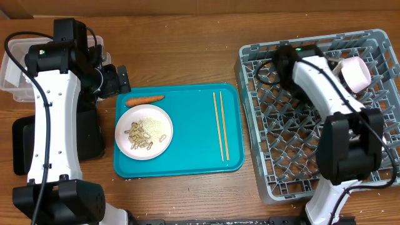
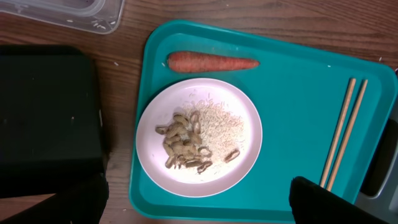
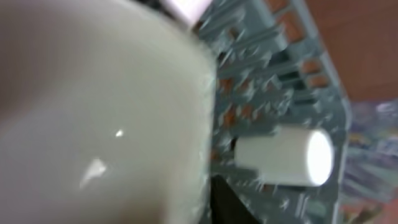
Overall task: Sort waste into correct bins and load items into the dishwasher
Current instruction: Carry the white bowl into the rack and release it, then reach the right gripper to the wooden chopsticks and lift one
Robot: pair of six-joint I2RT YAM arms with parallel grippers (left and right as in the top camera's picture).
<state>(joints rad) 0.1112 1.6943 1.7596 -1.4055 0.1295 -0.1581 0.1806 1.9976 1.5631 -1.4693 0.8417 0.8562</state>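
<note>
Loading the rack (image 1: 275, 134) looks to be the step in hand. From overhead, the right gripper (image 1: 279, 61) reaches over its middle and the cup (image 1: 355, 74) lies at far right. The left gripper (image 1: 117, 80) hovers at the tray's (image 1: 194, 125) edge.

Left wrist: jaws are wide apart and empty, above the plate (image 2: 245, 168) of scraps (image 2: 183, 146), with the carrot (image 2: 211, 61) beyond and the chopsticks (image 2: 342, 130) to the right.

Right wrist: a blurred bowl (image 3: 93, 112) fills the frame, perhaps held, but I cannot tell how the jaws stand. The next move calls for heading back to the tray for the chopsticks.
</note>
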